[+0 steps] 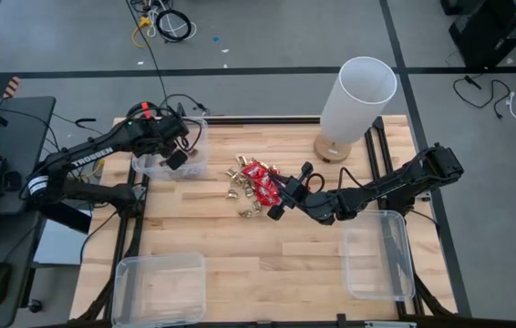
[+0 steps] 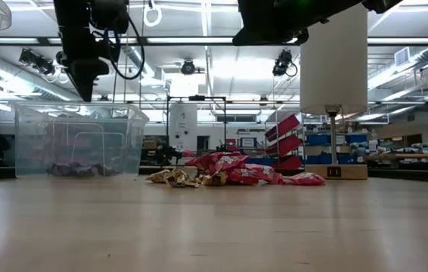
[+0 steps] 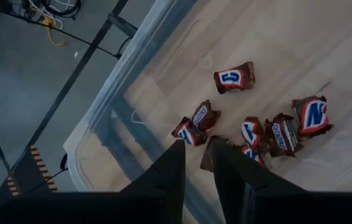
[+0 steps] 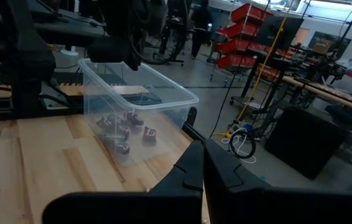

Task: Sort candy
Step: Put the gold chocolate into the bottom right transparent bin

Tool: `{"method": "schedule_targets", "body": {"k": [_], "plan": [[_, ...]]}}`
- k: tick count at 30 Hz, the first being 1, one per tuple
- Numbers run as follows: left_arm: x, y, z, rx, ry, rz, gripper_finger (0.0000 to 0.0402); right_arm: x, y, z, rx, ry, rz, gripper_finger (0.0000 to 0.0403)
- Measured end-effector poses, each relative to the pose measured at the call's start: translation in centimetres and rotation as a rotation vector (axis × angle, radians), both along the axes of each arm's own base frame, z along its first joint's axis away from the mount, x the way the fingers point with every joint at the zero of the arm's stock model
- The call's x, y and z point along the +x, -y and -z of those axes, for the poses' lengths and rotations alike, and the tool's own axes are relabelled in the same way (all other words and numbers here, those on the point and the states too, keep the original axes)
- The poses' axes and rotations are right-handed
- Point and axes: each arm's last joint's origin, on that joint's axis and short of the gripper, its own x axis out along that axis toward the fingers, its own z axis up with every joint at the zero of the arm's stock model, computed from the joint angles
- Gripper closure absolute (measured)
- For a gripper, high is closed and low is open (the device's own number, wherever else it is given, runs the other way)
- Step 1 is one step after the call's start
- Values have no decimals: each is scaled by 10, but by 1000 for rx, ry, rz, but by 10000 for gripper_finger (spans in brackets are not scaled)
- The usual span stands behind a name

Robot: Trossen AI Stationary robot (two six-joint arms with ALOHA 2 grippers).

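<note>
The candy lies in a loose pile (image 1: 253, 187) of red packets and gold-foil pieces at the table's middle, also in the low view (image 2: 229, 172). Several dark mini bars (image 3: 269, 130) lie on the floor of the clear bin (image 1: 194, 169) at the far left. My left gripper (image 3: 198, 152) hangs above that bin, pointing steeply down, open, with nothing between its fingers. My right gripper (image 1: 278, 202) hovers at the pile's right side, nearly level and pointing toward the table's left. It is shut (image 4: 202, 155), and no candy shows between its fingers.
A tall white cylinder on a wooden base (image 1: 354, 100) stands at the far right. One clear bin (image 1: 159, 287) sits at the near left and another (image 1: 376, 255) at the near right. Bare wood lies between the two near bins.
</note>
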Motion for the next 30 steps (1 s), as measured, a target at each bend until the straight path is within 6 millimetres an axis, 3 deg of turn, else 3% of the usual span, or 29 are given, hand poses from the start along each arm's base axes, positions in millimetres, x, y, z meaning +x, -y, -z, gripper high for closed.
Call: {"method": "schedule_targets", "body": {"k": [7, 16, 22, 30], "plan": [[8, 7, -1, 7, 72, 7, 319, 2, -1, 1, 68, 27, -106, 403], [40, 40, -11, 90, 218, 299, 319, 9, 14, 9, 188, -32, -348, 403], [53, 57, -17, 129, 313, 391, 319, 12, 26, 8, 208, -38, -388, 403], [57, 73, -23, 265, 314, 429, 319, 38, 34, 2, 195, -160, -404, 403]]}}
